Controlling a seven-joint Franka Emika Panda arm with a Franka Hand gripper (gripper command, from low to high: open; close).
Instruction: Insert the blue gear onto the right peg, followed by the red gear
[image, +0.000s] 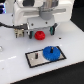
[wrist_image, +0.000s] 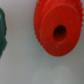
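Note:
The blue gear (image: 50, 52) lies flat on the right end of the grey, black-bordered plate (image: 36, 59). It sits on the right peg, whose tip shows through its centre hole. The red gear (image: 38, 35) lies on the white table behind the plate, apart from it. My gripper (image: 41, 29) hangs just above the red gear, and its dark fingers look spread to either side and hold nothing. The wrist view shows the red gear (wrist_image: 57, 27) close up with its dark centre hole. One finger shows there.
The white arm body (image: 37, 12) fills the back of the scene. A small beige object (image: 20, 34) stands at the exterior view's left of the red gear. A dark green shape (wrist_image: 2, 32) sits at the edge of the wrist view.

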